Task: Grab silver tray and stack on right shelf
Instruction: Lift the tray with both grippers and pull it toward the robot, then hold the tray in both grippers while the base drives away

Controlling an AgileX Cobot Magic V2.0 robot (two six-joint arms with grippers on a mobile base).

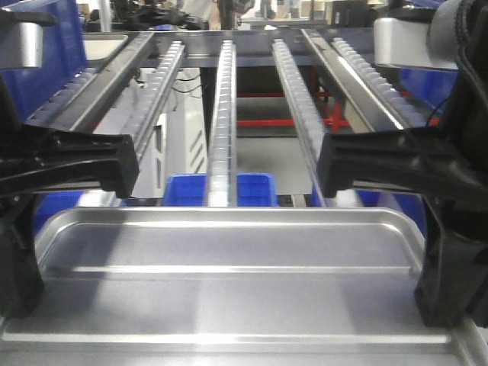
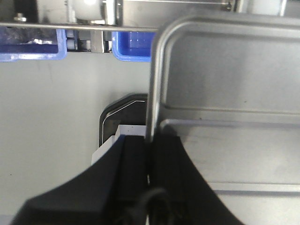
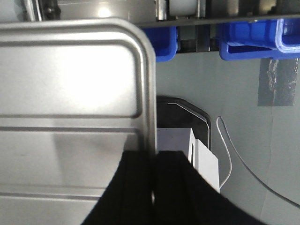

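The silver tray (image 1: 229,252) is held level just before the sloping roller rails, its left rim pinched between the left fingers (image 2: 136,164) and its right rim between the right fingers (image 3: 168,173), so that, seemingly, it can be carried to the right shelf.

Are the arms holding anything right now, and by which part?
The silver tray: the left gripper clamps its left rim, the right gripper its right rim.
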